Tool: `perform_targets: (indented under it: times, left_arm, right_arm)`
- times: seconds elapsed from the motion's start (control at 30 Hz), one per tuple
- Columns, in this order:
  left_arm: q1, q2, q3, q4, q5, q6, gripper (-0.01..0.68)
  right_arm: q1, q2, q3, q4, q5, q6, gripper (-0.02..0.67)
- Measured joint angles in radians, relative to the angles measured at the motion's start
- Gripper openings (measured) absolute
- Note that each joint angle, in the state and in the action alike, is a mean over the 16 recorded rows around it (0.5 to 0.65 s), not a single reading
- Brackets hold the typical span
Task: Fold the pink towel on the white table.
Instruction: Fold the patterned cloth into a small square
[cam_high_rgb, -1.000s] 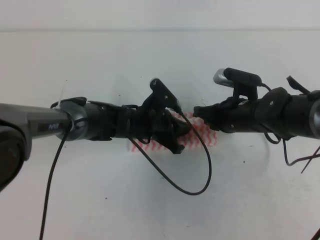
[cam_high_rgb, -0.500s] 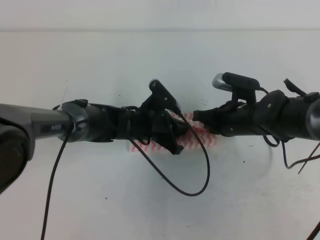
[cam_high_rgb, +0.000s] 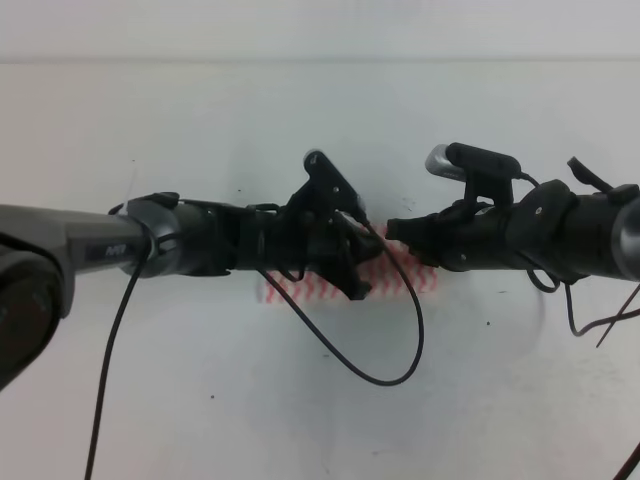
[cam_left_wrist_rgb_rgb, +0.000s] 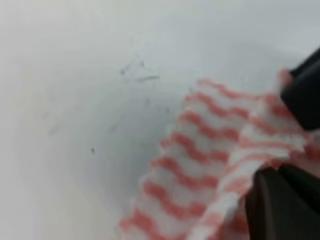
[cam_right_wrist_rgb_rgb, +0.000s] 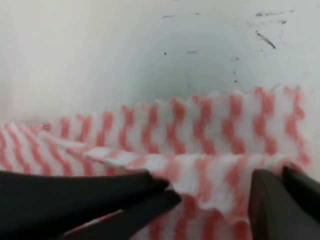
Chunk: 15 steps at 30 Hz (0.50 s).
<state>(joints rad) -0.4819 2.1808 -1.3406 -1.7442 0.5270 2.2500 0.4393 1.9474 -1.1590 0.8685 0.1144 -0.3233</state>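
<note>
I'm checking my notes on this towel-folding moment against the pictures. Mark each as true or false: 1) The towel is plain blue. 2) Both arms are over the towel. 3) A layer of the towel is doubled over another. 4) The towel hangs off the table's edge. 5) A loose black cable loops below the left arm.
1) False. The pink towel has pink-red and white wavy stripes.
2) True. In the high view the left gripper and the right gripper meet over the towel.
3) True. The right wrist view shows a raised layer lying over a flat one.
4) False. It lies well inside the white table.
5) True. The cable loops over the table.
</note>
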Motion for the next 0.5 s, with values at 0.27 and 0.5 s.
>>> perform_targets:
  times: [0.27,0.5]
  left_arm:
    - [0.000,0.001,-0.016,0.002,0.004,0.000,0.005]
    - [0.000,0.004,-0.017,0.002,0.004,0.000,0.005]
  right_arm:
    - [0.000,0.000,0.000,0.000,-0.011,0.000,-0.017]
    - [0.000,0.000,0.000,0.000,-0.026,0.000,-0.017]
